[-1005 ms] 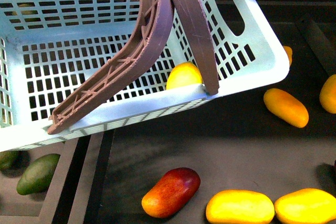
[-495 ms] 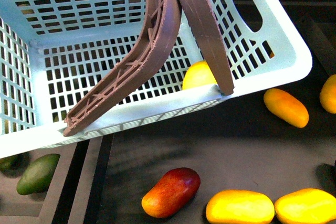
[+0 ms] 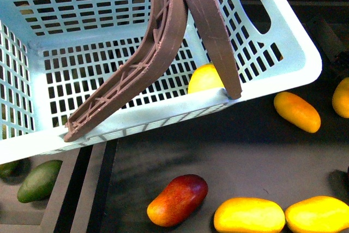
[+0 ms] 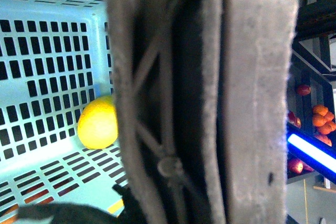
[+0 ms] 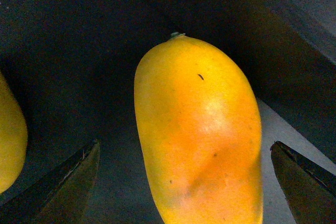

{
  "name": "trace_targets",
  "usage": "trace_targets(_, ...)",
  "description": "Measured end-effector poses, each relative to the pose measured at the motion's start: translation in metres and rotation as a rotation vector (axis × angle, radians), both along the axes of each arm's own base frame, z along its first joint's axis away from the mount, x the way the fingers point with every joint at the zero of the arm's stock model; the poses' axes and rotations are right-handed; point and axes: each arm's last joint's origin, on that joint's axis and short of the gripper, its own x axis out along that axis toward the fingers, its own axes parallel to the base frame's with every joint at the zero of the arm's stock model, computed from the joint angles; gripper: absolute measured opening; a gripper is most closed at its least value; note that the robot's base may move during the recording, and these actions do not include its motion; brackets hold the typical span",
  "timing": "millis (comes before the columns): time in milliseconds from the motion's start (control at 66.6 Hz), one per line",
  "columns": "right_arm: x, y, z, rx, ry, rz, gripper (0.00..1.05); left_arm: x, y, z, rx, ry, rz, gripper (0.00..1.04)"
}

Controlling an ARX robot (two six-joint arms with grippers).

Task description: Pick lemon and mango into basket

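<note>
The aqua basket [image 3: 163, 117] hangs tilted above the dark fruit bins, filling the upper left of the front view. Its two brown handles [image 3: 169, 42] are pressed together in my left gripper [image 4: 194, 198], which is shut on them. The lemon [image 3: 204, 78] lies on the basket's slotted floor near the front wall and shows as a bright yellow ball [image 4: 98, 123] in the left wrist view. A yellow-to-orange mango [image 5: 202, 135] lies between the spread fingers [image 5: 73, 182] of my right gripper [image 5: 189, 192], which is open around it without touching.
On the dark bin floor lie a red-blushed mango [image 3: 177, 200], two yellow mangoes [image 3: 249, 215] along the front, and two orange-yellow fruits [image 3: 297, 111] at the right. A green fruit [image 3: 39, 180] sits in the left bin past a raised divider [image 3: 95, 184].
The basket swung to the right with the lemon inside, then settled almost still. The fruits on the bin floor have not moved.
</note>
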Motion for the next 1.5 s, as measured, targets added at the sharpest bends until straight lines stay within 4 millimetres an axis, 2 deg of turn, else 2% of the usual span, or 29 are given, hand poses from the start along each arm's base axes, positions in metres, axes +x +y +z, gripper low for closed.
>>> trace_targets(195,0.01,0.002,-0.01,-0.001,0.024,0.002,0.96,0.0,0.0,0.0,0.001,-0.001,0.001,0.14)
trace_targets(435,0.008,0.008,-0.015,0.005,0.02,0.013,0.66,0.0,0.0,0.0,0.001,-0.001,0.001,0.14)
trace_targets(555,-0.002,0.013,-0.01,0.025,-0.013,0.051,0.63,0.0,0.0,0.0,0.0,0.0,0.001,0.14)
trace_targets(615,-0.011,0.018,0.0,0.038,-0.05,0.091,0.63,0.0,0.0,0.0,0.001,0.0,0.0,0.14)
trace_targets(720,-0.028,0.027,0.033,0.047,-0.137,0.159,0.63,0.0,0.0,0.0,0.001,0.0,0.001,0.14)
trace_targets(840,-0.064,0.051,0.114,0.035,-0.33,0.292,0.63,0.0,0.0,0.0,0.001,0.0,0.002,0.14)
trace_targets(945,-0.087,0.072,0.153,0.035,-0.431,0.381,0.63,0.0,0.0,0.0,0.001,-0.001,0.001,0.14)
trace_targets(1020,-0.105,0.094,0.181,0.03,-0.496,0.454,0.63,0.0,0.0,0.0,0.001,-0.001,0.001,0.14)
trace_targets(1110,-0.121,0.12,0.209,0.031,-0.565,0.529,0.63,0.0,0.0,0.0,0.0,0.0,0.001,0.14)
trace_targets(1305,-0.139,0.18,0.26,-0.006,-0.708,0.63,0.63,0.0,0.0,0.0,0.001,-0.001,0.001,0.14)
trace_targets(1500,-0.139,0.228,0.284,0.0,-0.79,0.681,0.62,0.0,0.0,0.0,0.001,0.0,0.001,0.14)
